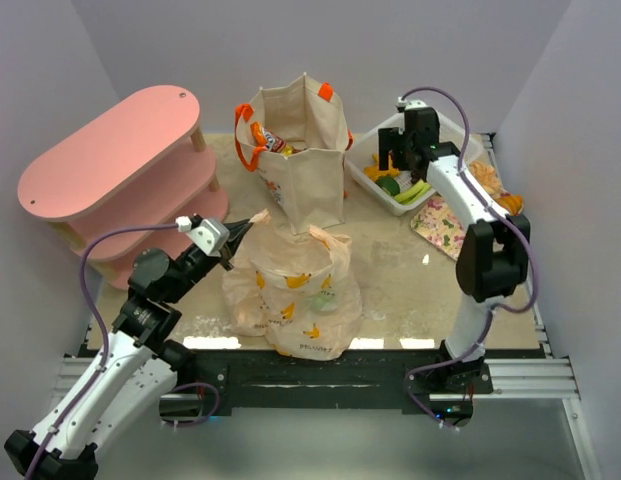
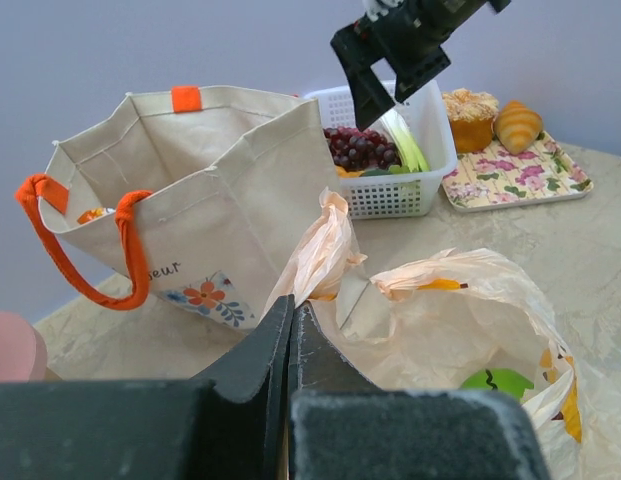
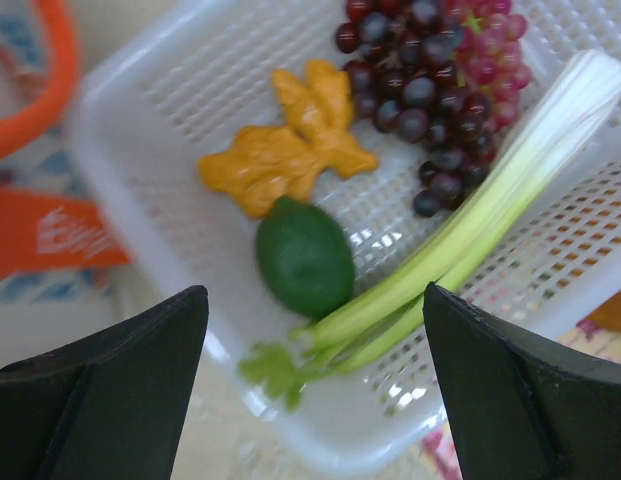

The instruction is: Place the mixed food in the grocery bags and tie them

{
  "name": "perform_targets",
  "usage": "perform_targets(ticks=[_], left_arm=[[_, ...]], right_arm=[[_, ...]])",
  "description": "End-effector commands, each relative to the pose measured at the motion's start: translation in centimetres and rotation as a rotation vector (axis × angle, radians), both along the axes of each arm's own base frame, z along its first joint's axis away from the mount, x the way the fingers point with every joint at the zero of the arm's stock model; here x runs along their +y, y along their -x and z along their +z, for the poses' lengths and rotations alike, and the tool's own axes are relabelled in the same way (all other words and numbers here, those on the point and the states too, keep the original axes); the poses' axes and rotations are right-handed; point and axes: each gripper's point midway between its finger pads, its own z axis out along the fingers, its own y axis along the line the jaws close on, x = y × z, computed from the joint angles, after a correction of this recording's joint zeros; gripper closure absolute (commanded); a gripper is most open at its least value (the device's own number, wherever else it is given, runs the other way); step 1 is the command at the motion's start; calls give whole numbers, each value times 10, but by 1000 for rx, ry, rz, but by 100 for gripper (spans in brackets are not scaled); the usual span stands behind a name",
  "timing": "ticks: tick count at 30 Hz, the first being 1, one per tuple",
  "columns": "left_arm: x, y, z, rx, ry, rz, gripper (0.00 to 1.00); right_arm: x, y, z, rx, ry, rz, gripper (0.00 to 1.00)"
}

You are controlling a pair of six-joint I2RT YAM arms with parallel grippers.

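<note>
Green first: finds the green round vegetable (image 3: 304, 256) dead centre between the wide-spread, empty fingers of the right gripper (image 1: 400, 165), down in the white basket (image 3: 140, 200). Puts the leek (image 3: 470, 230) just beside at 3 o'clock, lying 7 to 1. Leaves the left gripper (image 2: 290, 305) well apart, clenched on the peach plastic bag (image 2: 450, 320).

We note the plastic bag (image 1: 290, 295) at the table (image 1: 390, 270) front, the tote (image 1: 310, 170) just behind it. Shelf (image 1: 110, 150) on the left. Basket (image 2: 390, 195) right of the tote, holding grapes (image 3: 430, 70), leek (image 3: 470, 220), round vegetable (image 3: 305, 255) and small pieces (image 3: 280, 150). Mat (image 1: 440, 228) beside the basket, bread (image 2: 517, 125) on it.
</note>
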Motion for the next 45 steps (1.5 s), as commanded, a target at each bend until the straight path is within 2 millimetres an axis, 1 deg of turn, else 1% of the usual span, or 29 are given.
perform_targets(ticks=[1,3,4,7,8,9,10,11,12,14,15,20,25,27,28,29,30,31,33,34,35,37,38,39,41,42,43,44,45], left_arm=[[-1,-2,9,-35,4,3,100],[-1,-3,7,-30,-1,4,100],[-1,-3,6,-27,-2,5,100],[-1,-5,4,-23,-9,10,100],[-1,-6,4,-22,-8,13,100],[-2,-7,2,-16,-12,12,100],[-1,-7,2,-15,-14,13,100],[-2,-8,1,-13,-15,13,100],[-2,-8,1,-12,-16,10,100],[-3,-8,0,-8,-19,7,100],[-3,-9,-1,-4,-19,7,100],[-4,-9,-1,-3,-23,4,100],[-4,-9,-2,-3,-25,6,100],[-4,-9,-1,-4,-24,6,100],[-4,-8,-1,-5,-25,6,100],[-3,-8,-1,-8,-25,8,100],[-3,-8,0,-9,-25,9,100],[-3,-8,0,-9,-23,11,100],[-1,-7,3,-18,-21,13,100],[-2,-7,3,-18,-20,9,100],[-2,-6,4,-21,-18,8,100],[-1,-5,5,-27,-15,8,100],[-1,-5,5,-27,-15,6,100],[-1,-4,6,-28,-13,6,100],[-2,-3,7,-32,-10,0,100],[-2,-3,8,-32,-9,-2,100],[-3,-3,8,-34,-8,-3,100],[-3,-3,8,-33,-7,-5,100],[-3,-3,8,-33,-5,-5,100]], right_arm=[[-30,-59,9,-129,188,-15,6],[-34,-73,-1,-128,240,-3,2],[-36,-85,-14,-119,278,10,2],[-42,-107,-18,-124,343,22,1],[-43,-113,-40,-91,368,25,1],[-45,-122,-35,-109,381,20,1],[-46,-126,-38,-103,408,29,1],[-53,-131,-59,-69,442,12,2],[-57,-138,-53,-83,473,-3,4],[-62,-144,-65,-63,508,-8,9],[-65,-148,-76,-48,534,-5,10],[-83,-154,-96,-19,539,-39,28],[-86,-152,-106,2,489,-7,48],[-85,-150,-104,2,488,2,70],[-84,-150,-93,-14,481,-2,81],[-84,-149,-84,-27,471,-3,86],[-82,-147,-77,-36,460,-7,87],[-81,-145,-47,-84,446,-15,87],[-78,-141,-19,-130,408,-15,92],[-74,-137,2,-164,388,-12,95],[-72,-129,45,-234,359,-10,99],[-65,-115,85,-306,303,-8,100],[-64,-96,132,-388,275,-10,100],[-57,-87,138,-400,233,12,100],[-50,-65,171,-464,179,27,100],[-46,-42,189,-496,133,30,100],[-33,-28,205,-538,89,73,100],[-26,-15,212,-558,58,92,100],[-19,13,221,-582,5,106,100]])
